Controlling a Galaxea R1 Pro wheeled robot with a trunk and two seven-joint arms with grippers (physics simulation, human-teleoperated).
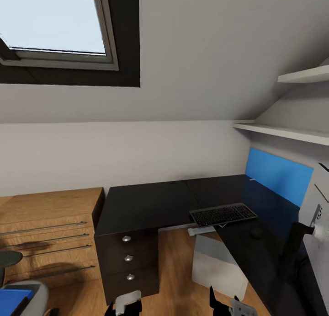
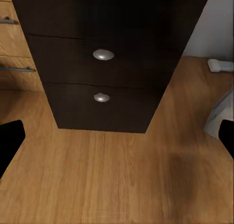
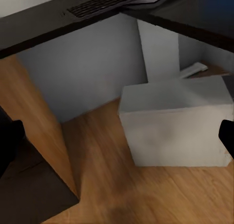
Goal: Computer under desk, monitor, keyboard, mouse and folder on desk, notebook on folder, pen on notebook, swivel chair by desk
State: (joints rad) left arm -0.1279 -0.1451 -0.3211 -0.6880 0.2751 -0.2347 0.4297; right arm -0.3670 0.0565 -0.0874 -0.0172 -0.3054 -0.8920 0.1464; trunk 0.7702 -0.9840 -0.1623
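So the black L-shaped table (image 1: 151,201) sits in the corner under the sloped ceiling, with the keyboard (image 1: 222,214) lying on top near the inner bend, its front edge poking a bit past the table edge. Just to its right there's a small dark lump on the surface that could be the mouse (image 1: 256,232), hard to say for sure. The computer (image 1: 218,263), a plain grey box, stands on the wood floor under the table, right below the keyboard. A blue panel (image 1: 278,174) runs along the wall behind the right wing. The drawer unit (image 1: 128,261) with three silver knobs hangs under the left end, next to a light wood cabinet (image 1: 48,236). At the bottom left corner of the head view something blue, maybe the folder (image 1: 13,300), lies on a grey seat, probably the chair (image 1: 34,294). Left tool (image 2: 117,136) faces the drawers and its dark fingertips sit far apart at the frame edges, nothing between them. Right tool (image 3: 117,141) faces the computer, also spread wide and holding nothing.
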